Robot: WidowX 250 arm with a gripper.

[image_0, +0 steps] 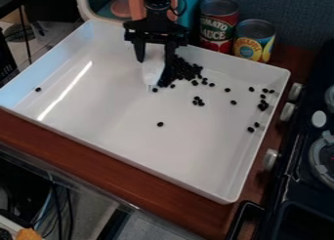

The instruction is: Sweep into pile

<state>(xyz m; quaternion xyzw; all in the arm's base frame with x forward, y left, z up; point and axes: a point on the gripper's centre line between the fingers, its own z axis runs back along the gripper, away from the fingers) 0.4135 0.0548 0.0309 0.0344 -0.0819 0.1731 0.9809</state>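
Note:
The black gripper hangs over the back of the white tray, left of the tray's middle. Its fingers are shut on a white tool, whose lower end points down to the tray floor. Just right of the tool lies a dense heap of small black beans, partly hidden behind the tool and gripper. Loose beans trail rightward from it, with a small cluster by the right wall. A few more lie mid-tray, one bean is nearer the front, and another is at the far left.
Behind the tray's back wall stand a tomato sauce can and a yellow-labelled can. A black stove with knobs borders the right side. The tray's raised walls surround the beans, and a wooden edge runs along the front.

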